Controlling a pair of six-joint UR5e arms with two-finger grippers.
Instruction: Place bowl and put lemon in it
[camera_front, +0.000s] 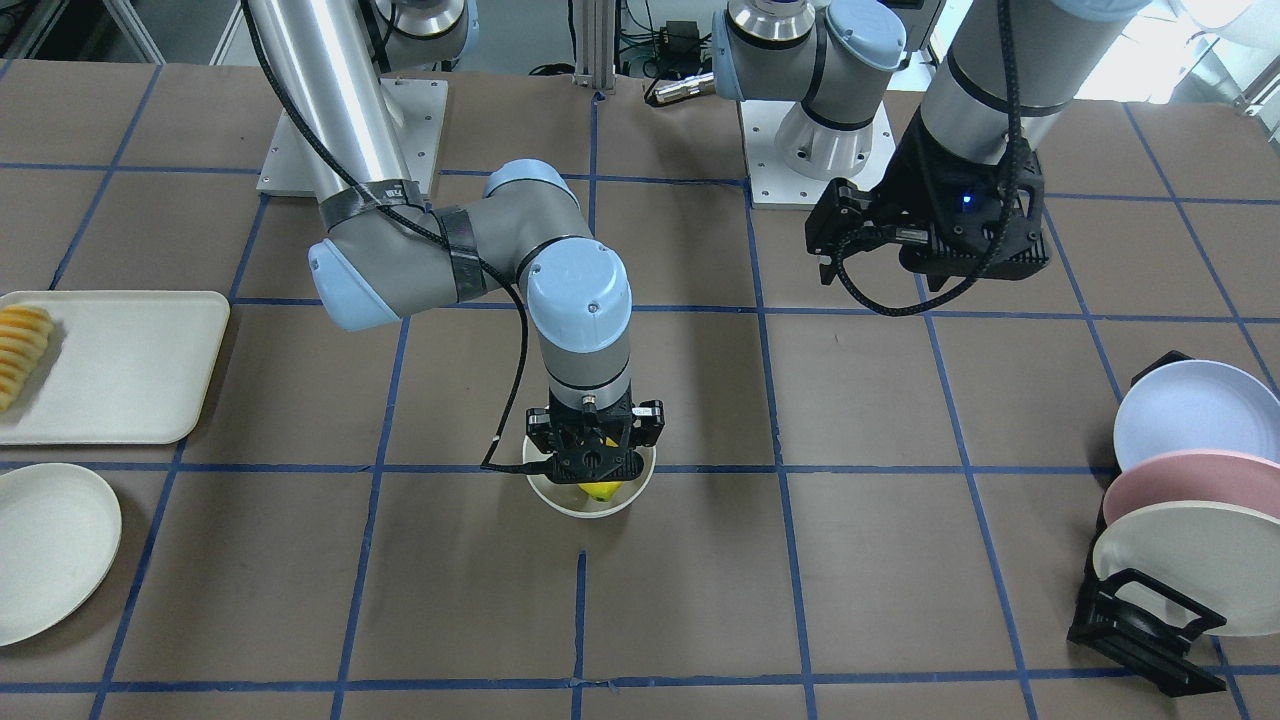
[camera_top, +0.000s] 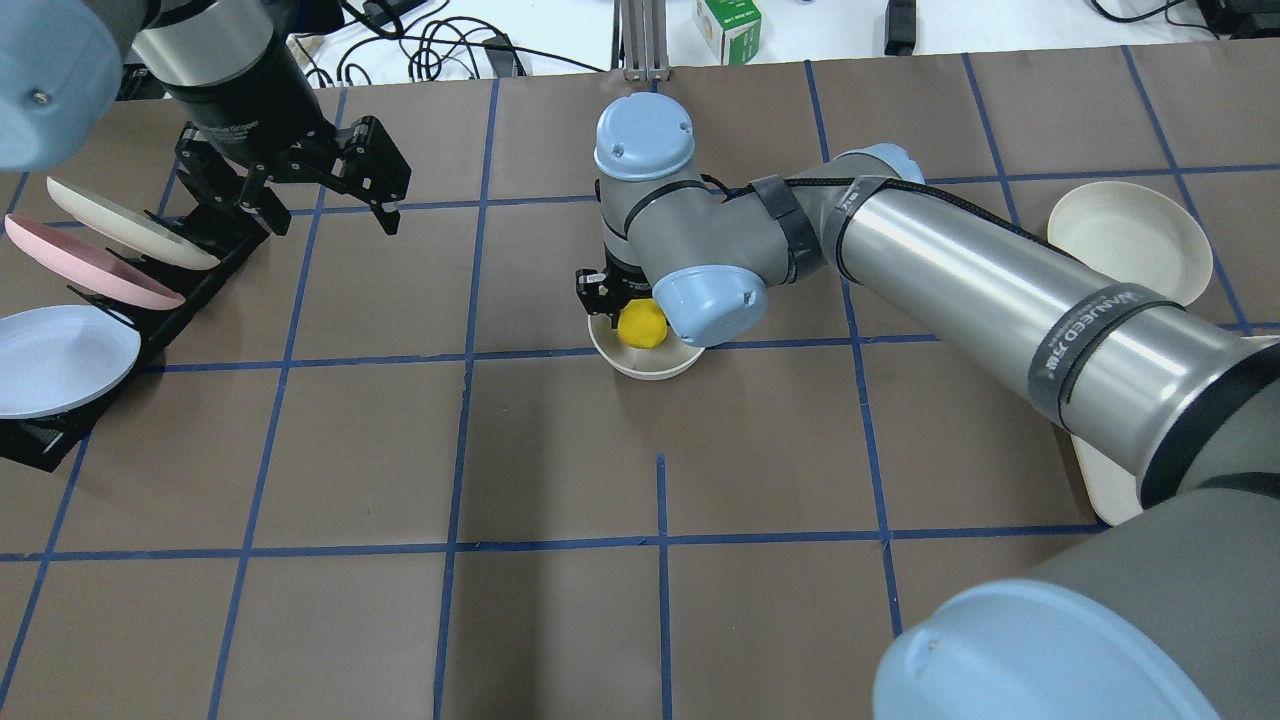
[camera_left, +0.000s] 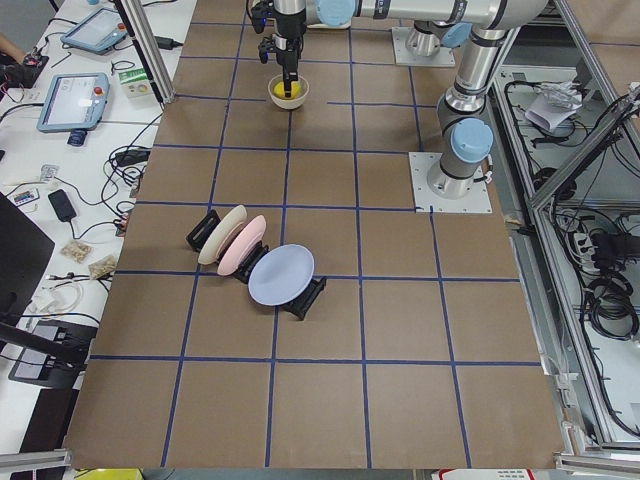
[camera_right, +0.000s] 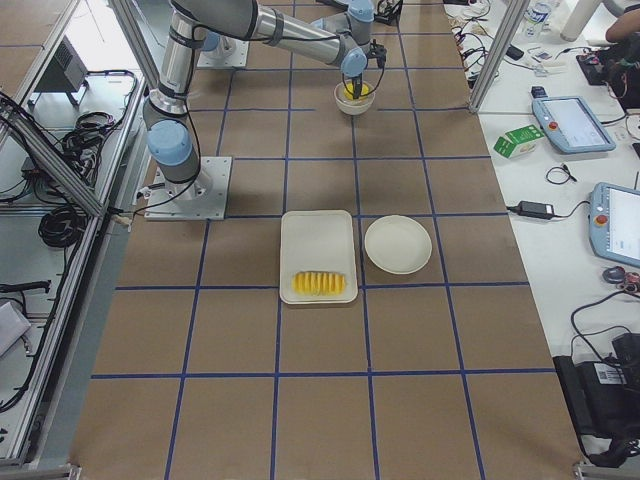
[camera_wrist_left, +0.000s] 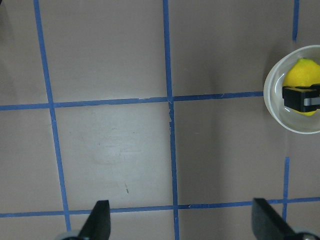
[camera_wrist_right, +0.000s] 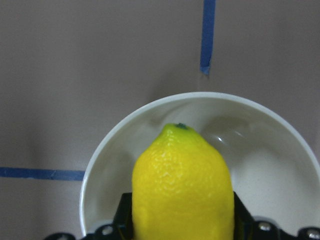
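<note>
The off-white bowl (camera_front: 585, 510) stands upright at the table's middle, on a blue tape line; it also shows in the overhead view (camera_top: 650, 368). My right gripper (camera_front: 598, 478) points straight down into it and is shut on the yellow lemon (camera_front: 601, 489). In the right wrist view the lemon (camera_wrist_right: 182, 180) hangs between the fingers inside the bowl's rim (camera_wrist_right: 100, 165), nub end forward. Whether it touches the bowl's floor is hidden. My left gripper (camera_top: 330, 195) is open and empty, well above the table near the plate rack. The left wrist view shows the bowl (camera_wrist_left: 280, 117) and lemon (camera_wrist_left: 300, 77) at its right edge.
A black rack with three pastel plates (camera_front: 1190, 500) stands on my left side. On my right lie a cream tray (camera_front: 130, 360) with a ridged yellow-brown bread roll and a flat off-white plate (camera_front: 45, 550).
</note>
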